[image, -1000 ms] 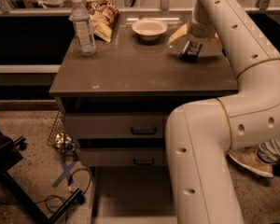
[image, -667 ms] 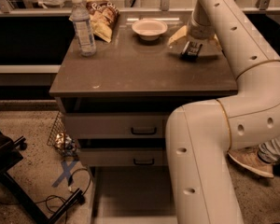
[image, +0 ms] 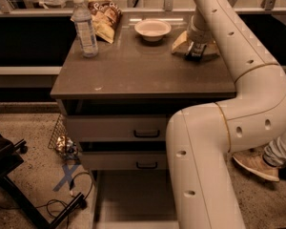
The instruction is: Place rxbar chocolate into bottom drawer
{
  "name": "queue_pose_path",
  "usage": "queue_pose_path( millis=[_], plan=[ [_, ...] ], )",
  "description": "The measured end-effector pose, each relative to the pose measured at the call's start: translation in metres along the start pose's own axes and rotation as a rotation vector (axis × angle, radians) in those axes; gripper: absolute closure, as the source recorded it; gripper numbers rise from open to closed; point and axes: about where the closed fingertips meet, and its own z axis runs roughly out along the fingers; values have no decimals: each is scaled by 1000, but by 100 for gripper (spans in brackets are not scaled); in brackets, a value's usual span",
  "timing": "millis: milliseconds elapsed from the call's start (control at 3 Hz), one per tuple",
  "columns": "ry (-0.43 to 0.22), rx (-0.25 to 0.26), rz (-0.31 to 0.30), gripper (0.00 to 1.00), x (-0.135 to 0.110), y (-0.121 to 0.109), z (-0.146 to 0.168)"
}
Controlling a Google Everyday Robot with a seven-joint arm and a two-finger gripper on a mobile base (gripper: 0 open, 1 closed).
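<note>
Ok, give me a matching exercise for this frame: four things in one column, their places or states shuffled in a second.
Things:
1. water bottle
2. bowl
3. bottom drawer
4. gripper

Places or states:
A. pulled open, down near the floor
B. down at the back right of the counter
C. upright on the counter's left side in the view
D. at the back middle of the counter

Pairs: 1-C, 2-D, 3-A, 4-B
</note>
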Motion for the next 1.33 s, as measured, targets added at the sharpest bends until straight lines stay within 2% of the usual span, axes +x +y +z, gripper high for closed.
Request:
queue_pose_path(
  millis=[667,1000,1333],
  plan=[
    [1,0,0,73,-3,1,-9],
    [0,0,0,100,0,2,-19],
    [0,0,0,100,-2,2,-23]
  ],
)
